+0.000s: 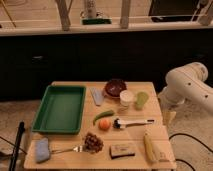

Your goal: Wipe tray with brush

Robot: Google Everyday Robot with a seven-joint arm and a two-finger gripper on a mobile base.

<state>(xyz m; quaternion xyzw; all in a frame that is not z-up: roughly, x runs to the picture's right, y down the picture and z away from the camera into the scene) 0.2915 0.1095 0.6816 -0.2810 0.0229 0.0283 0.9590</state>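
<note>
Here the tray (60, 109) lies on the left half of a pale wooden table (155, 134), long side running away from the camera, its green floor bare. The brush (132, 122) lies well apart to the right, near the table's middle, dark head toward an orange fruit (104, 124) and white handle pointing right. A blue-grey sponge (42, 149) and a fork (67, 149) sit just in front of the tray. The gripper (169, 117) hangs beside the table's right edge under the white arm (192, 82); whether it is spread or closed I cannot make out. Behind stand dark cabinets (100, 55), and below is a speckled floor (15, 112).
</note>
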